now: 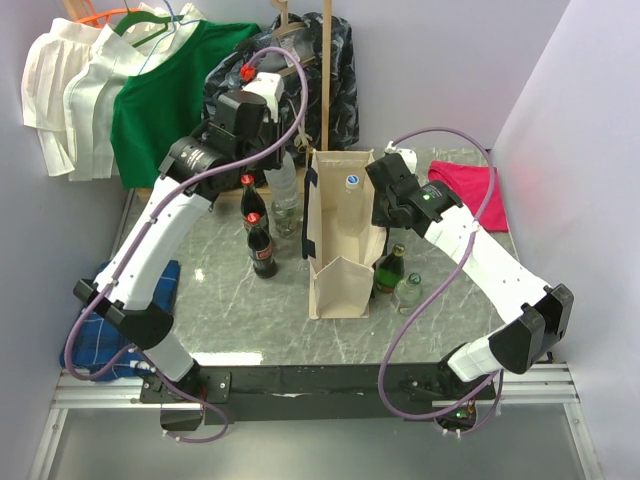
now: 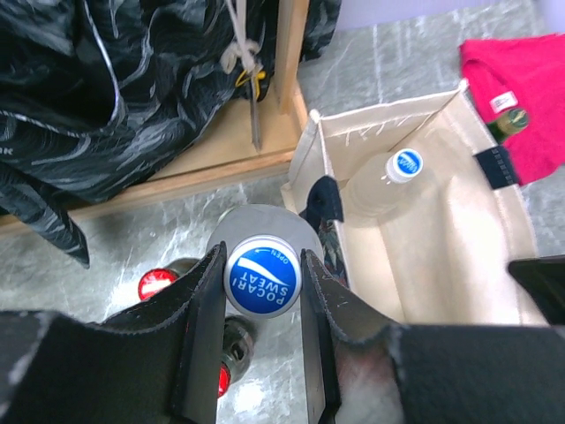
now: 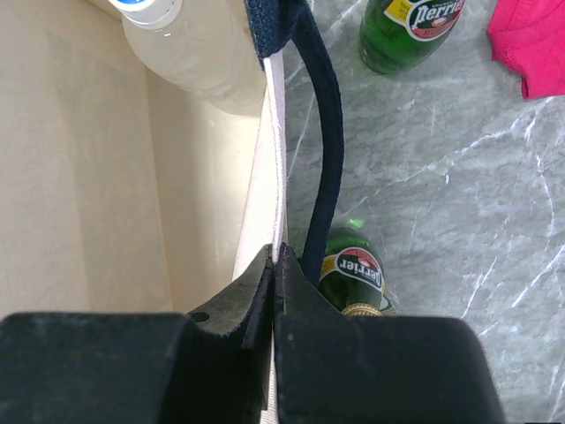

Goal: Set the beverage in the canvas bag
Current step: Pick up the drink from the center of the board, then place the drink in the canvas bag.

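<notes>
**One bottle bagged, a second in the jaws**

From above, the canvas bag (image 1: 338, 250) stands open mid-table, tall, boxy and cream. One blue-capped bottle (image 1: 352, 183) is already inside. The left gripper (image 1: 283, 165) sits over a clear Pocari Sweat bottle (image 1: 286, 200) just left of the bag. Cola bottles (image 1: 262, 248) and Perrier bottles (image 1: 390, 268) wait outside.

At the left wrist, the fingers (image 2: 205, 327) hug that bottle's cap on both sides, narrowly parted and apparently gripping it. Moving it over and lowering it into the bag remain to be done.

At the right wrist, the right gripper (image 3: 274, 258) is clamped flat on the bag's cream rim beside the navy handle (image 3: 322, 177), holding the mouth steady, I judge.
</notes>
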Tool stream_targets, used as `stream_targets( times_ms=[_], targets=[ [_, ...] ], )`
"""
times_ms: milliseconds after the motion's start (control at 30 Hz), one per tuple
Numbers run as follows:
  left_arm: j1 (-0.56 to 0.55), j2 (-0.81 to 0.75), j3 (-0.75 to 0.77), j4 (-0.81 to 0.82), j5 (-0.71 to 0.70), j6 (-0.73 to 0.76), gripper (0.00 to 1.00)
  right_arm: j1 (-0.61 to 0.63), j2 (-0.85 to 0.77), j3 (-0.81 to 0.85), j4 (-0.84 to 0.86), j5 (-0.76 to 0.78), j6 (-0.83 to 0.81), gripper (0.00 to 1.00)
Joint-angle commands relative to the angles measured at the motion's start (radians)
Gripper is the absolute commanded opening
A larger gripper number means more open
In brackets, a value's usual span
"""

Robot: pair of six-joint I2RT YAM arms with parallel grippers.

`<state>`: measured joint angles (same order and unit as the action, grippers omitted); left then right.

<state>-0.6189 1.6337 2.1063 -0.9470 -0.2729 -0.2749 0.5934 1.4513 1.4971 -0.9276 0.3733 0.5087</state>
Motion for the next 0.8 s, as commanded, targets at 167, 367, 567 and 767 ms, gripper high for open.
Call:
stream_targets(
  times_ms=[167,367,567,767],
  targets=[
    [-0.002,-0.130,0.035,0.286,0.075,0.023,0.01,0.006,-0.005,-0.028,0.038,0.006,0.013,0.00],
    [-0.002,-0.140,0.049,0.320,0.098,0.029,0.01,0.005,-0.008,-0.034,0.046,0.004,0.013,0.00],
    [-0.002,-0.140,0.075,0.340,0.132,0.036,0.01,0.006,-0.005,-0.034,0.047,0.004,0.014,0.00],
    [-0.005,-0.121,0.133,0.352,0.169,0.036,0.01,0.006,-0.006,-0.034,0.049,0.009,0.013,0.00]
  ],
)
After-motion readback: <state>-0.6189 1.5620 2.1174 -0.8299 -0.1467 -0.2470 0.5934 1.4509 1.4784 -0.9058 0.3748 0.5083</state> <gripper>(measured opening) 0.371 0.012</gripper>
